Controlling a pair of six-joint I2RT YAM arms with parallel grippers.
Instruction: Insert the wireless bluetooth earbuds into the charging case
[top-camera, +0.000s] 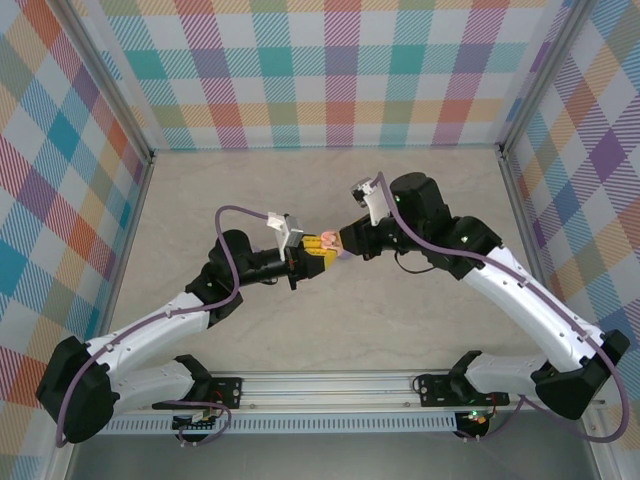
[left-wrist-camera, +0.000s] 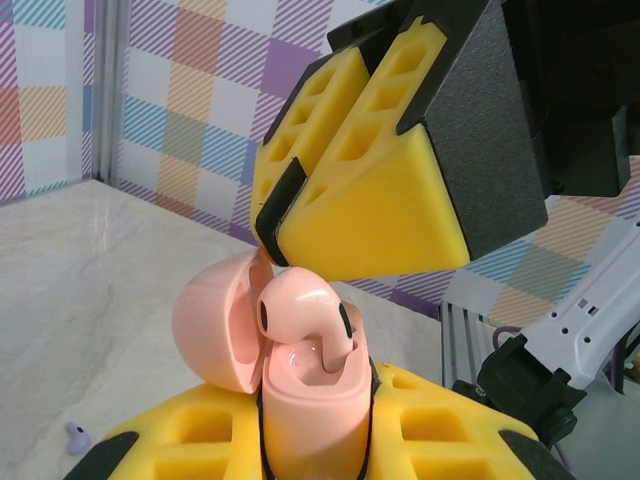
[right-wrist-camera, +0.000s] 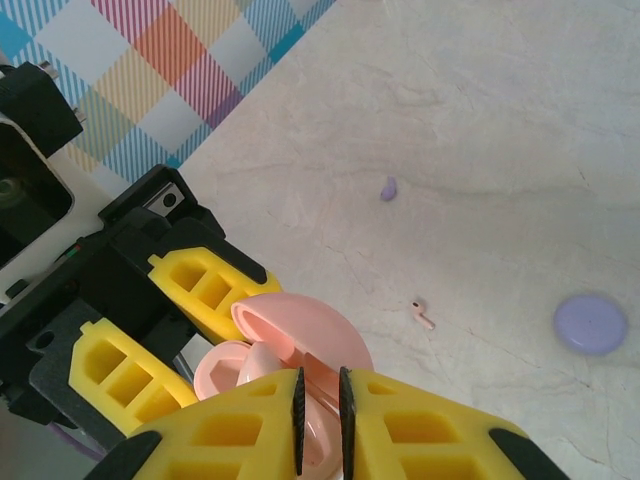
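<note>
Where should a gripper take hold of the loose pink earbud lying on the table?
The loose pink earbud lies on its side on the table with open space around it, so probably come straight down from above and pinch across the stem just below the bulb.

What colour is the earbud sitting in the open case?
The earbud is pale pink, like the case; clearest in left wrist view.

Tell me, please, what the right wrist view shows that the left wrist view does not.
Right wrist: a loose pink bud and a purple case on the table. Left wrist: a seated bud shown plainly, stem down in the open pink case, plus the right arm's white link. Both: the pink case clamped by the left gripper, the right gripper shut above it, and a purple bud.
</note>
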